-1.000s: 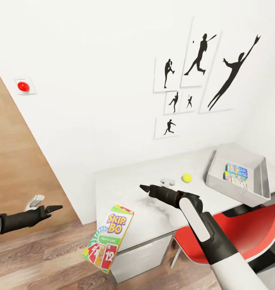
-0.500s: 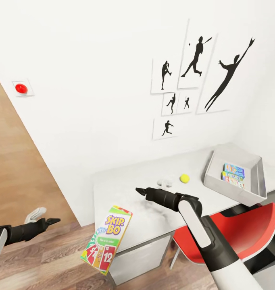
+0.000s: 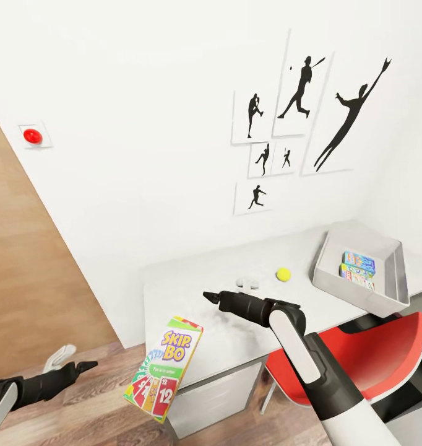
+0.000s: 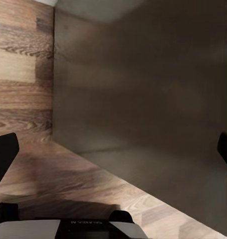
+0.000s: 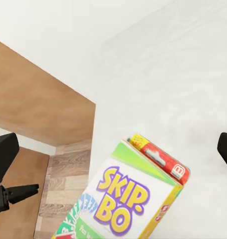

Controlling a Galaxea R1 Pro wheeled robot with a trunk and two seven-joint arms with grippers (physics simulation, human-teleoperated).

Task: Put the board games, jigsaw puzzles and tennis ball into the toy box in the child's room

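Observation:
The Skip-Bo board game [image 3: 164, 367] sits tilted at the front left corner of the table [image 3: 192, 282], its lower end past the edge. My right gripper [image 3: 210, 297] hovers open over the table just above and behind it. In the right wrist view the Skip-Bo box [image 5: 125, 199] lies ahead, between the wide-apart fingers and untouched. The tennis ball [image 3: 283, 274] rests farther back. The toy box [image 3: 384, 291] stands at the right with two flat printed game boxes [image 3: 358, 268] inside. My left gripper [image 3: 82, 368] is open, low over the floor. The jigsaw puzzles are out of view.
A red chair [image 3: 375, 356] is tucked under the table below the toy box. Two small pale lumps [image 3: 248, 283] near the ball are part of my right gripper. A wooden door [image 3: 25, 279] fills the left side. Baseball silhouettes [image 3: 304, 118] hang on the wall.
My left arm has sunk lower and drawn back toward the floor. My right gripper has edged a little left over the table. The Skip-Bo box has stayed put; the camera shifted slightly.

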